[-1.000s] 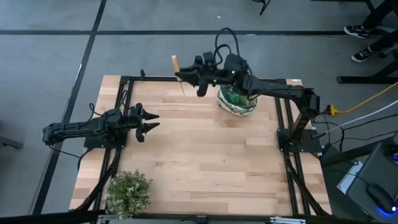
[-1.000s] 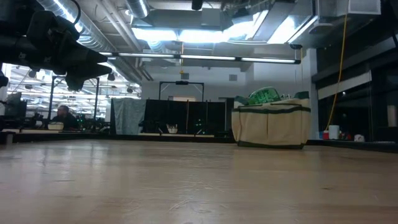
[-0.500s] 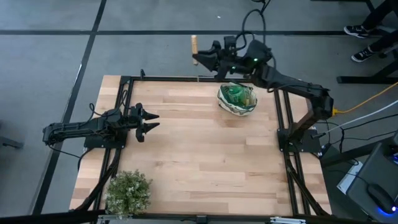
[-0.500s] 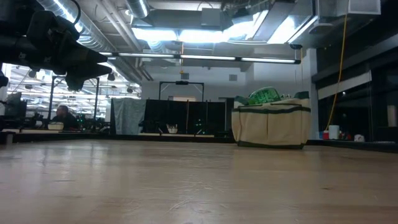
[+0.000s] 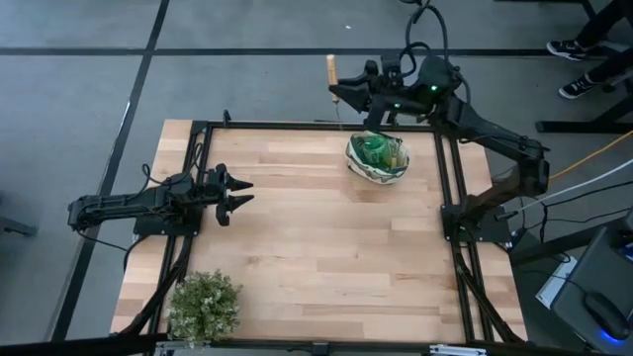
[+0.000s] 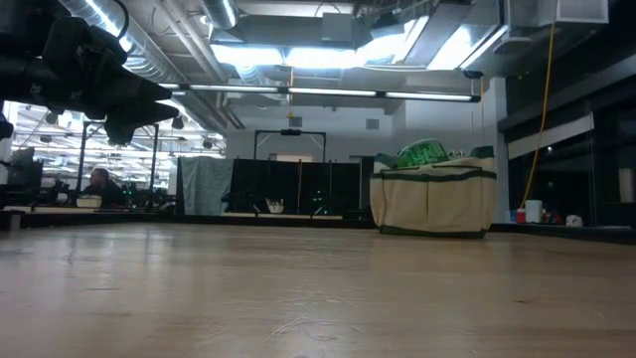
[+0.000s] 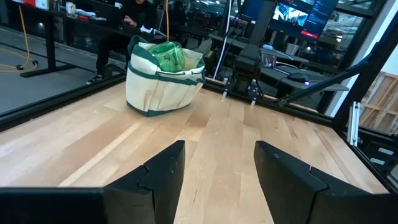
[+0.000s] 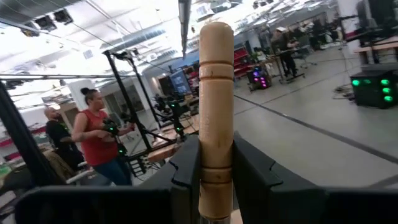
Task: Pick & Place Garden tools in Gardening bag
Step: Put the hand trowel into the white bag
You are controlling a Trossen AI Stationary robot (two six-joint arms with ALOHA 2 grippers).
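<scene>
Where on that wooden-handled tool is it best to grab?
On the round wooden handle, fingers closing from opposite sides, as the right gripper does now. The handle is straight and even, so flat fingers probably seat well there; the thin metal shaft shows below it.

Gardening bag [image 5: 377, 158] far-right on table [image 5: 297, 237]; plant [image 5: 204, 305] near-left.

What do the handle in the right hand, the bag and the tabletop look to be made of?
Handle: pale turned wood, smooth, with ring grooves, clamped in the right hand. Gardening bag: soft cream fabric with dark green trim, likely canvas. Table: light wooden planks, butcher-block look with visible strips.
</scene>
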